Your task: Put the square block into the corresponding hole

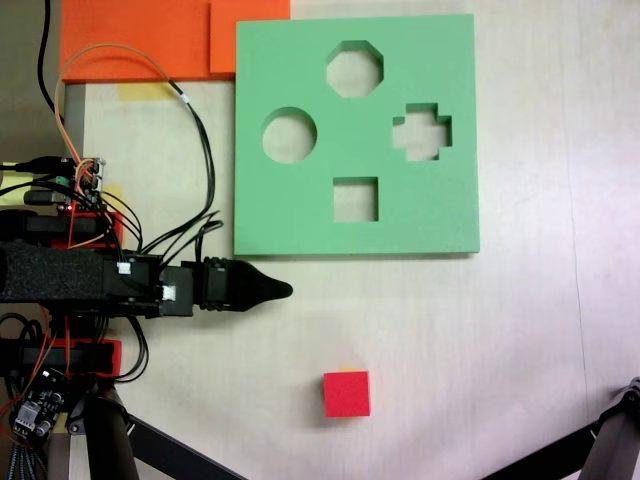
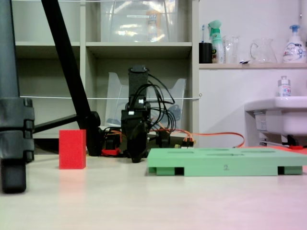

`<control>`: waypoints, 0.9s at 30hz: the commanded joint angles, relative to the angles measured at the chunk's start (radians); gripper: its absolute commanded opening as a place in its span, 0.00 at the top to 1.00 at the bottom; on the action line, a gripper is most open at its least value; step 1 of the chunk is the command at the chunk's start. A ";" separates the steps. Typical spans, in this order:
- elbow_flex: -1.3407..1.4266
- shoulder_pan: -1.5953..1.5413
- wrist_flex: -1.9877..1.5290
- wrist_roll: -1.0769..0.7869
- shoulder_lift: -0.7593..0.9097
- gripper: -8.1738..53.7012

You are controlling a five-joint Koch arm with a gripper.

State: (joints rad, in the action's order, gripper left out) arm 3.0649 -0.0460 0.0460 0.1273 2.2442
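In a fixed view from above, the square block (image 1: pixel 346 393) is a small red cube standing alone on the pale table, near the front. In the low fixed view the block (image 2: pixel 72 149) stands left of the arm. The green board (image 1: pixel 440 210) lies flat further back, and its square hole (image 1: pixel 356 199) sits empty near the front edge. My gripper (image 1: pixel 286 290) points right, low over the table, just in front of the board's left corner. It lies well left of and behind the block, and its jaws are slightly open, holding nothing. The low view shows the gripper (image 2: pixel 136 152) head-on beside the board (image 2: pixel 225 162).
The board also has round (image 1: pixel 290 136), octagonal (image 1: pixel 355 68) and cross-shaped (image 1: pixel 421 131) cutouts. Orange foam sheets (image 1: pixel 150 35) lie at the back left. Cables and the arm's base (image 1: pixel 80 225) crowd the left side. Tripod legs (image 1: pixel 150 445) cross the near corners.
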 commanded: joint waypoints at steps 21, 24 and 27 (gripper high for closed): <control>-0.359 0.373 -0.664 1.120 0.071 0.38; -0.630 0.405 -0.959 1.129 0.060 0.37; -0.776 0.403 -1.011 1.118 0.057 0.30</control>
State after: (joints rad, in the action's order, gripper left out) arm 2.3117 0.3482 -0.9373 1.2318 2.2442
